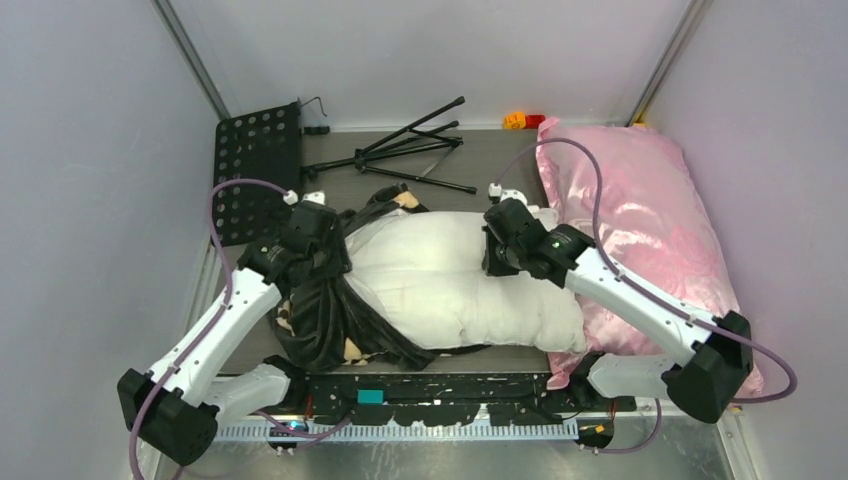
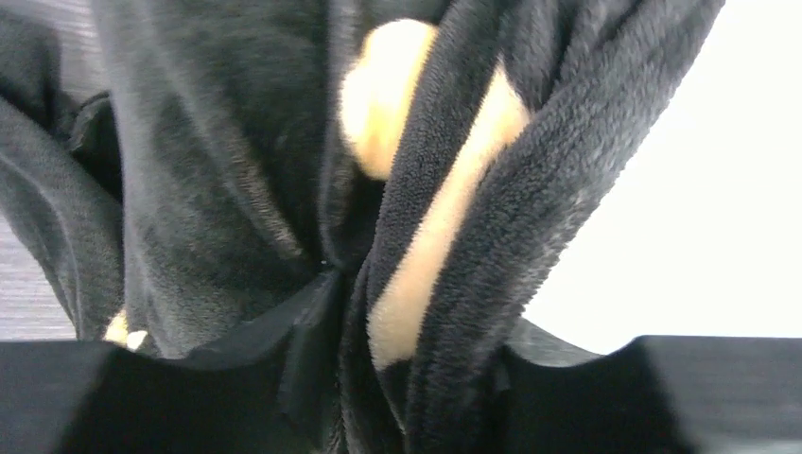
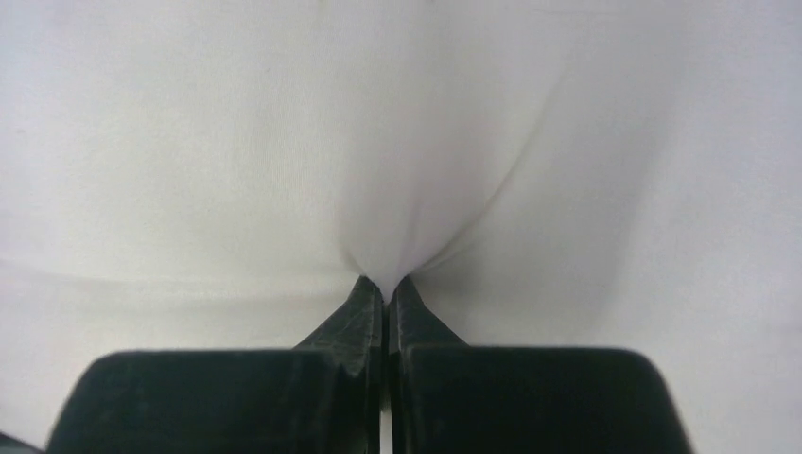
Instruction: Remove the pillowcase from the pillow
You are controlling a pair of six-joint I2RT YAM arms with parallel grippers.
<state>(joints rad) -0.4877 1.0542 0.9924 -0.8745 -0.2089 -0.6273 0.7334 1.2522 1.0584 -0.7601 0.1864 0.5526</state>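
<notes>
Pillowcase (image 1: pixel 315 310) sits bunched over the left end of the pillow (image 1: pixel 450 280), mid-bench (image 1: pixel 500 155). Left fingers (image 2: pixel 142 402) are clamped on a thick fold of its black plush, and right fingers (image 3: pixel 236 402) are pinched shut on a tuck of the pillow's white cloth. Pink satin pillow (image 1: pixel 640 220) lies just beside at right, with a folded black stand (image 1: pixel 400 155) at the far edge.

Left pincer (image 2: pixel 416 350) pinching pillowcase (image 2: pixel 217 189); right pincer (image 3: pixel 388 288) pinching pillow (image 3: pixel 236 142).

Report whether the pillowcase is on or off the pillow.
Mostly off. The pillowcase is bunched at the left end of the pillow, whose white body lies bare; whether that end is free, cannot tell.
</notes>
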